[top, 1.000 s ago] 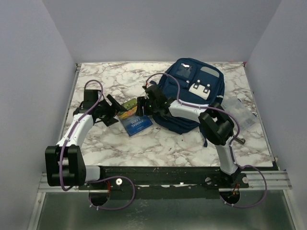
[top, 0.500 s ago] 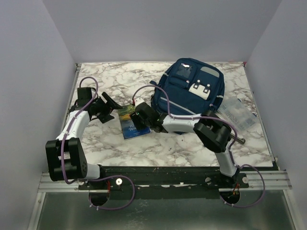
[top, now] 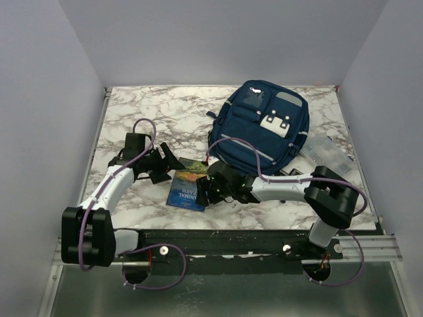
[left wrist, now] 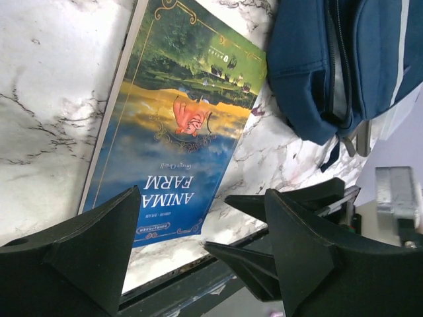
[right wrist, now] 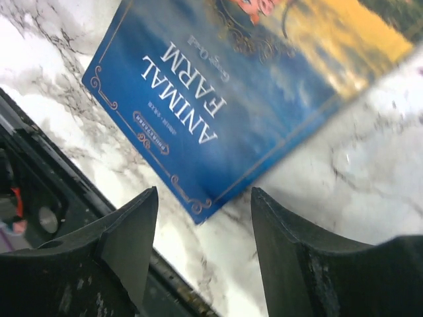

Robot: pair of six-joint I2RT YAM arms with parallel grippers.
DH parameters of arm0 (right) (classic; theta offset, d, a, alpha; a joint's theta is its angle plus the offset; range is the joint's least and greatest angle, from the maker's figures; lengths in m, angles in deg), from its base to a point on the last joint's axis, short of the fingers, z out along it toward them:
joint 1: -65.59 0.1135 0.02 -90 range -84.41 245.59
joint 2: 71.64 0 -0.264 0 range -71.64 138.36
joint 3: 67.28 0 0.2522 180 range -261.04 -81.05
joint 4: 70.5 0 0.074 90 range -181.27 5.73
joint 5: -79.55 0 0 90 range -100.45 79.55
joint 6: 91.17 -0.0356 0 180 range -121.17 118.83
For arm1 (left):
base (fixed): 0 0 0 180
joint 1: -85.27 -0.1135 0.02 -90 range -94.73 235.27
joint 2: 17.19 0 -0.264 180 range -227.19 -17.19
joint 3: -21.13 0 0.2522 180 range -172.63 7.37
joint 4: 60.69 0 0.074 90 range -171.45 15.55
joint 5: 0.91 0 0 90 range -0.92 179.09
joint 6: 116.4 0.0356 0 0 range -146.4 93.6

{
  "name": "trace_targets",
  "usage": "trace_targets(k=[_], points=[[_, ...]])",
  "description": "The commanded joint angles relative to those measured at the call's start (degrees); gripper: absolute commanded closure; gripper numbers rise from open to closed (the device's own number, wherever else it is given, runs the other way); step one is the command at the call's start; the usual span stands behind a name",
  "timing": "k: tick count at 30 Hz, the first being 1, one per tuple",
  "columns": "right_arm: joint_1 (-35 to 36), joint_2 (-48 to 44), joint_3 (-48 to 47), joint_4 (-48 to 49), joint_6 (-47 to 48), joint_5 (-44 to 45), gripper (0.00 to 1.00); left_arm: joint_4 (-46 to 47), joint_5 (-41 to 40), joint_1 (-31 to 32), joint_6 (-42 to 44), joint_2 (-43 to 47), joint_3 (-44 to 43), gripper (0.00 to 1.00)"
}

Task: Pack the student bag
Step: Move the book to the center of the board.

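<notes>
1. The marble counter (top: 132,112) carries everything to be packed. It stands inside a plain walled booth, with both arm bases bolted at its near edge.
2. The student bag (top: 264,129) lies flat at the far right of the counter, with its front pockets and white buckle clips facing up. We cannot tell whether its main compartment is open. We judge nothing is packed yet.
3. The right arm (top: 291,188) stretches low across the near edge toward the centre, and the left arm (top: 112,181) angles in from its own side. We judge the 2 are converging on 1 item because a thin flat thing is hard for 1 arm to lift.
4. The "Animal Farm" paperback (top: 187,188) lies cover up, near the bag's closest corner but apart from it. Its near corner sits close to the counter's edge, a spot where we judge a finger could slip under it.
5. A clear plastic case (top: 327,155) rests just beside the bag's right flank, well apart from the left arm.
6. The left jaws stand wide and empty above the book's far end.
7. The right jaws are parted more narrowly and also hold nothing. In the right wrist view the book's near corner shows between them.
</notes>
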Motion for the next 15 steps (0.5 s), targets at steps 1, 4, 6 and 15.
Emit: trace_targets(k=[1,4,6,15], points=[[0.4,-5.5,-1.1,-12.0,-13.6,6.9,0.37,-1.4,-0.4,0.8,2.7,-1.8,-1.4,0.23],[0.3,-6.3,-0.9,-13.1,-22.0,9.5,0.34,-4.9,-4.4,0.8,3.0,-6.3,-4.7,0.24],[-0.1,-5.7,0.2,-10.7,-26.0,7.7,0.33,-8.5,-9.2,0.8,1.4,-9.3,-6.8,0.25],[-1.2,-3.4,4.9,-0.8,-35.6,0.6,0.33,-11.6,-14.3,0.8,-6.0,-12.9,-7.4,0.23]])
